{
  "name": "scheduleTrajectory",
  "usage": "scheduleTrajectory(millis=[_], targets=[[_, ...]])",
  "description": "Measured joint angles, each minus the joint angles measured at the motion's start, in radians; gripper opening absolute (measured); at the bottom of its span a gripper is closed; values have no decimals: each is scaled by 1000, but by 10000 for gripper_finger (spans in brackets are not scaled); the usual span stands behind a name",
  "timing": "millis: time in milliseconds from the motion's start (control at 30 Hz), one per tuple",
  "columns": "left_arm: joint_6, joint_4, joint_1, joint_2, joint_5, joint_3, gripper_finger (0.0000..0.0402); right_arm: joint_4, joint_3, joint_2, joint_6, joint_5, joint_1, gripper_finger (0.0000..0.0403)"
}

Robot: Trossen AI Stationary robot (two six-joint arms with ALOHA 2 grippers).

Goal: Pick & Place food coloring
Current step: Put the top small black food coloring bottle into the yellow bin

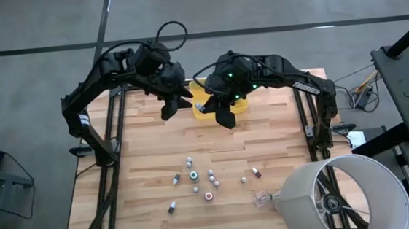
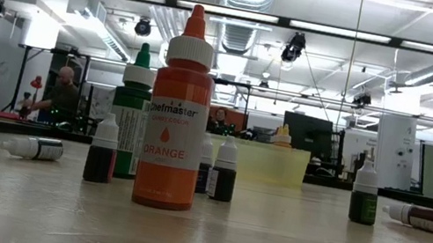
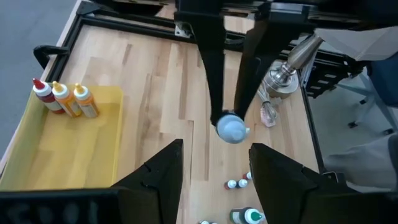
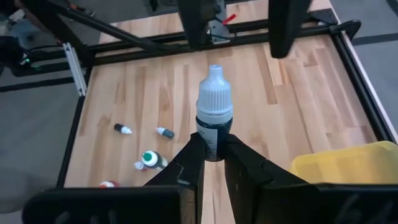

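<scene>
My right gripper (image 4: 213, 155) is shut on one food coloring bottle (image 4: 214, 118), which has a dark body and a white cap. It hangs high over the table's far middle, beside the translucent yellow tray (image 3: 62, 143). The tray holds three bottles with red, orange and yellow caps. My left gripper (image 3: 214, 180) faces that bottle (image 3: 233, 129) from the left, open and touching nothing. In the high view, my left gripper (image 1: 174, 106) and right gripper (image 1: 225, 116) stand close together. Several more small bottles (image 1: 195, 176) stand or lie on the near middle of the table. My right gripper pinches the bottle's dark body (image 4: 213, 140) between its two fingers. The white cap (image 4: 214, 102) sticks out past the fingertips, in line with them. The fingers slant down from the table's far right. The bottle is lifted clear of the table.
A white lampshade (image 1: 350, 194) covers the table's near right corner, and the lamp's bundled cord (image 1: 261, 198) lies beside it. Black frame rails (image 1: 114, 129) run along both side edges. In the low view a tall orange bottle (image 2: 174, 132) and a green one (image 2: 131, 111) stand foremost.
</scene>
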Motion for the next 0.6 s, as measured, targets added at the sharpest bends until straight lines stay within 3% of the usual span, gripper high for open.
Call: scheduleTrajectory(millis=[600], targets=[[35,32,-31,40,17,-2,155,-23,0,2,2,0,0,38]])
